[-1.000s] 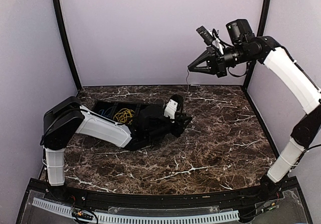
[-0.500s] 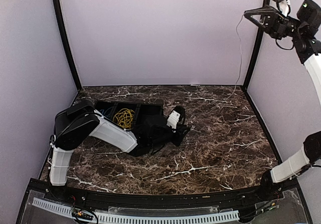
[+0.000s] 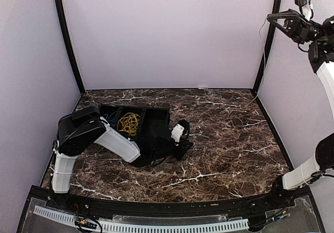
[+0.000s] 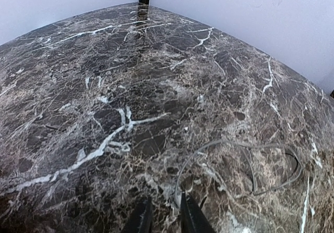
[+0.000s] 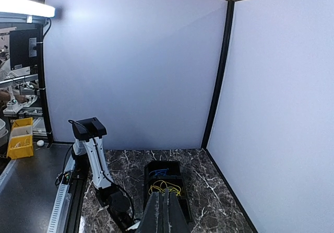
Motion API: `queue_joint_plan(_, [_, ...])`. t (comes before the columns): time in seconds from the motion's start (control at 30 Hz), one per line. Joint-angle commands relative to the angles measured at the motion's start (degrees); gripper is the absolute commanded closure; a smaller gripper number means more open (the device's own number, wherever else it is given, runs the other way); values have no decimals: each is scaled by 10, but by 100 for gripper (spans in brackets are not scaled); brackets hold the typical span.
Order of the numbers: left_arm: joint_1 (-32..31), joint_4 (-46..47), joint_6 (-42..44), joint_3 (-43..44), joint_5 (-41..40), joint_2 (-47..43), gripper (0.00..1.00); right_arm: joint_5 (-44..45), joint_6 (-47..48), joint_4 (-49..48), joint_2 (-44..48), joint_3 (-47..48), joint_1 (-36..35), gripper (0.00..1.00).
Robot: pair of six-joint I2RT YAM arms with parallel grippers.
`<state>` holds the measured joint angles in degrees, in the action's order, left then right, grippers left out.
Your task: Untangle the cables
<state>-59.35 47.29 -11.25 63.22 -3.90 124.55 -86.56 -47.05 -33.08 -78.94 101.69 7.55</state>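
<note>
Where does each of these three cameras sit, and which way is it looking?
Top external: high behind the robot, looking down at the brown marble tabletop; left arm low, right arm high, right pincer shut on a thin grey cable.
Left wrist: low over the marble, facing the back corner; left pincer at the bottom edge.
Right wrist: high up, looking about level across the table, the black plastic tray low in view; its shut fingers show.
Shared: top and right wrist both show the tray and the coiled yellow cable.

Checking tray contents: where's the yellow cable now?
Top view, left side: the yellow cable lies coiled in the black tray, beside the blue cable, behind the left arm.
</note>
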Motion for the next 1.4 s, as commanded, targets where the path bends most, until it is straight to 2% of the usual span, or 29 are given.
queue_joint_plan(0.0, [0, 33, -10, -44, 21, -82, 68, 5, 16, -11, 14, -70, 14, 100])
queue_joint_plan(0.1, [-6, 86, -10, -73, 37, -131, 53, 13, 46, 5, 27, -127, 15, 100])
queue_joint_plan(0.27, [-26, 125, 17, -65, 60, -172, 47, 40, 164, 117, 49, -190, 15, 100])
queue_joint_plan(0.37, [-37, 117, 30, -32, 66, -179, 45, 50, 204, 152, 61, -226, 14, 100])
queue_joint_plan(0.6, [-43, 56, 52, 79, 111, -119, 44, 67, 258, 198, 83, -297, -4, 100])
queue_joint_plan(0.8, [-50, -2, 73, 200, 140, -45, 41, 94, 347, 299, 99, -300, -33, 100])
queue_joint_plan(1.07, [-60, -71, 101, 288, 154, 29, 40, 108, 365, 328, 115, -304, -62, 100])
queue_joint_plan(1.17, [-61, -91, 102, 308, 148, 48, 42, 112, 366, 328, 120, -307, -68, 100])
queue_joint_plan(1.23, [-61, -97, 107, 319, 133, 55, 47, 113, 367, 329, 123, -307, -71, 100])
queue_joint_plan(1.33, [-61, -105, 109, 328, 120, 59, 66, 115, 370, 342, 124, -306, -71, 100])
queue_joint_plan(1.37, [-61, -106, 109, 328, 116, 60, 75, 115, 371, 345, 124, -306, -71, 100])
